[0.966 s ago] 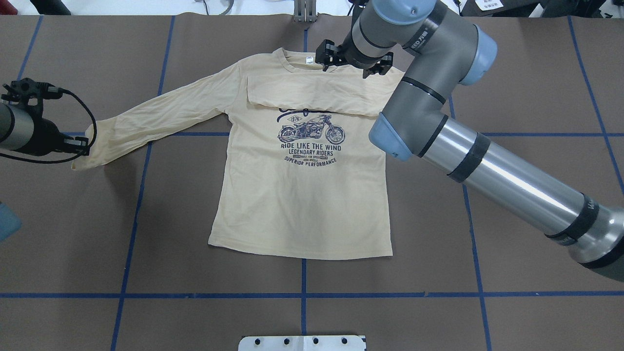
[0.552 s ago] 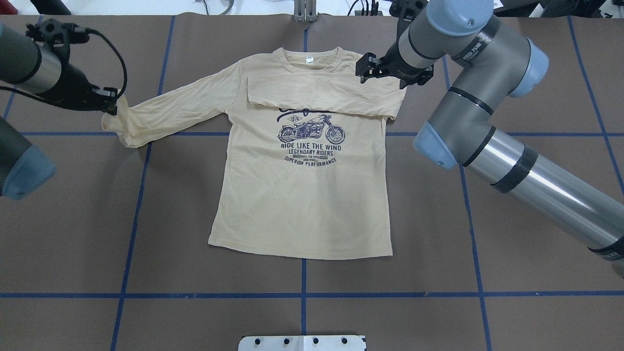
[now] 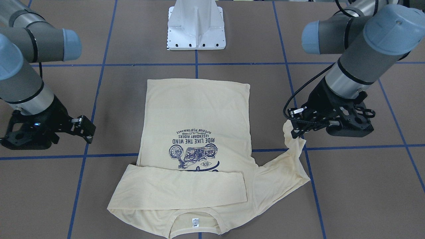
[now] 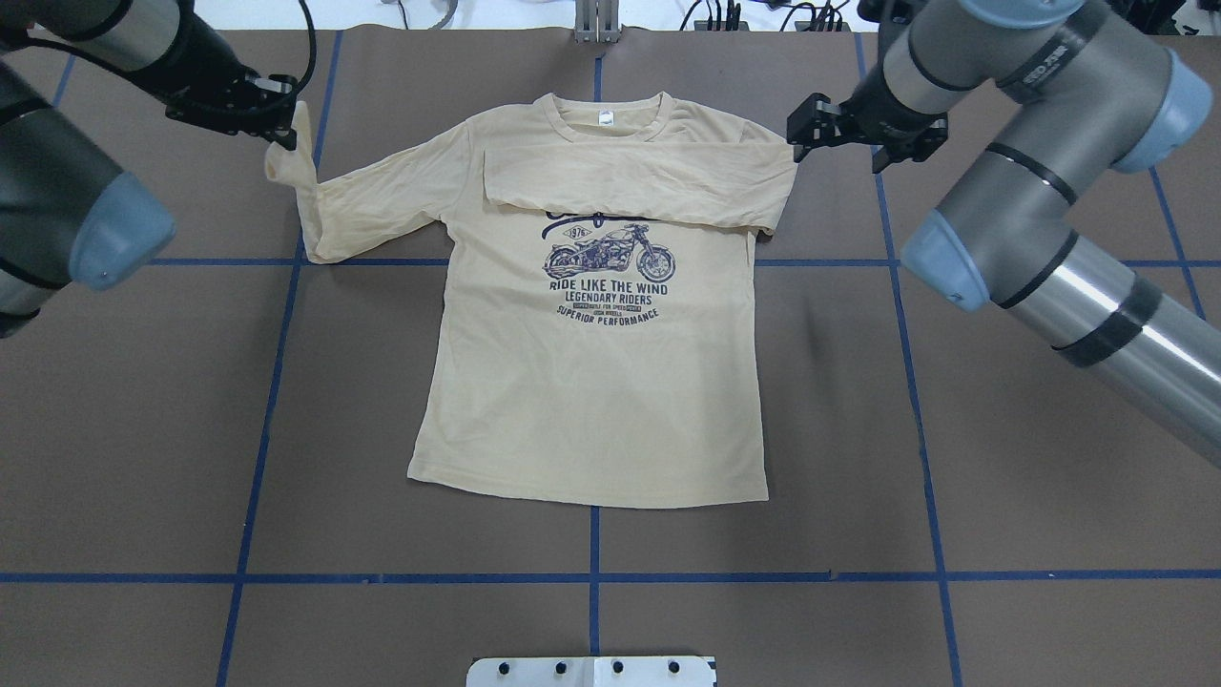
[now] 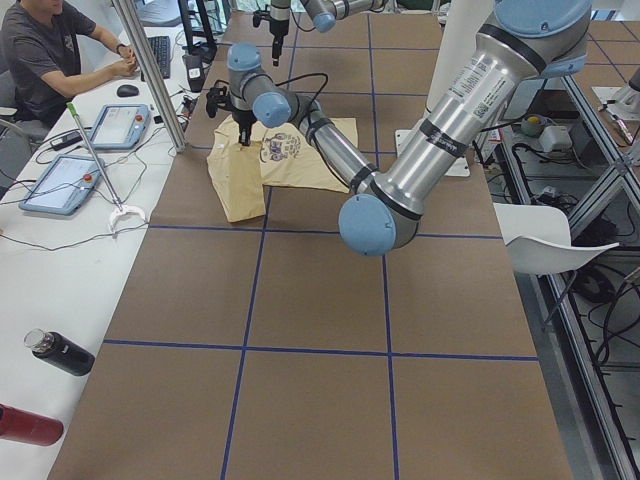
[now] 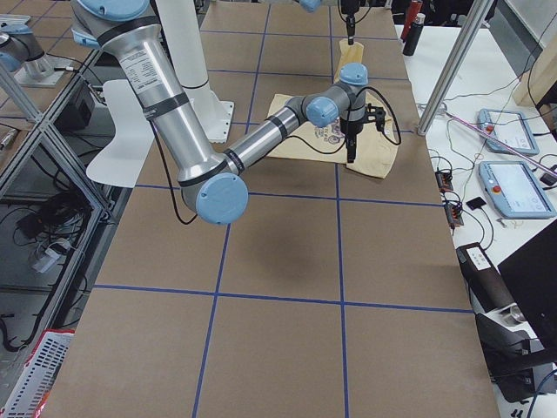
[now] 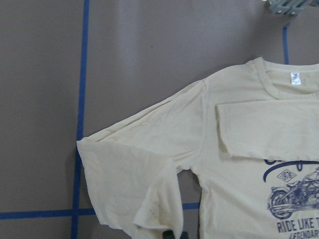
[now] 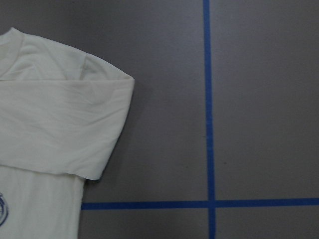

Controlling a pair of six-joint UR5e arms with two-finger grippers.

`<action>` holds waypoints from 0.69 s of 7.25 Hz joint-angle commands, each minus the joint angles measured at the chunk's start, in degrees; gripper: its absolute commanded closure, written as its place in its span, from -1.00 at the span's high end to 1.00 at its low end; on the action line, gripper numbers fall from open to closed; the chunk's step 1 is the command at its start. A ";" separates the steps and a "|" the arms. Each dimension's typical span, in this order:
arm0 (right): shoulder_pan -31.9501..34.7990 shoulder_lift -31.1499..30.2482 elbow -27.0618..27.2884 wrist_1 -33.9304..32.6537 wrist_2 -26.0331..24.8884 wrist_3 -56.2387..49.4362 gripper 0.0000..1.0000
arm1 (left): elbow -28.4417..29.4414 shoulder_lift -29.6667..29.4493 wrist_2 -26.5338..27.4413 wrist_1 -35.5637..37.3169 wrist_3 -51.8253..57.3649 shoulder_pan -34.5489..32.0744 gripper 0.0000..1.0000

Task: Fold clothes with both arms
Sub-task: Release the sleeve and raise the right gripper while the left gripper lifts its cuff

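The shirt (image 4: 591,401) lies flat on the bench (image 4: 143,429) with its print (image 4: 606,277) up. About a third of the fold looks done.

The right sleeve (image 4: 630,186) is already laid across the chest. Its folded edge ends just beside the right gripper (image 4: 795,141). That gripper hangs off the shoulder, clear of the cloth, with its jaws apart and nothing in them. Its part in that sleeve seems finished.

The left gripper (image 4: 286,132) is closed on the cuff (image 4: 301,124) of the left sleeve (image 4: 382,200) and holds it up off the bench. Below the gripper the sleeve hangs and doubles over. From there it runs away toward the shirt's shoulder, half lying on the bench.

So the second sleeve is mid-fold. It has yet to be carried from the gripper's side over the chest and laid on the first sleeve. After that, as I judge it, the body has not been folded at all: the hem lies straight and far from both grippers.
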 commanded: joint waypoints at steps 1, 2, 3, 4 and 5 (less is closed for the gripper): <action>3.80 -3.86 4.05 -6.11 2.46 -8.78 0.99 | 10.29 -10.92 -2.62 -4.58 -6.29 0.30 -1.00; 4.68 -4.83 4.05 -5.93 3.26 -9.77 0.99 | 16.52 -15.40 -2.97 -9.75 -11.03 0.56 -1.00; 5.04 -4.93 3.88 -6.02 3.27 -10.21 0.99 | 17.72 -16.15 -2.98 -11.20 -12.04 1.69 -1.00; 5.30 -4.93 3.53 -6.02 3.18 -10.48 0.99 | 17.81 -16.24 -2.98 -12.08 -13.44 3.18 -1.00; 5.39 -4.93 3.35 -5.93 3.18 -10.83 0.99 | 18.08 -17.63 -2.98 -12.96 -15.02 3.55 -1.00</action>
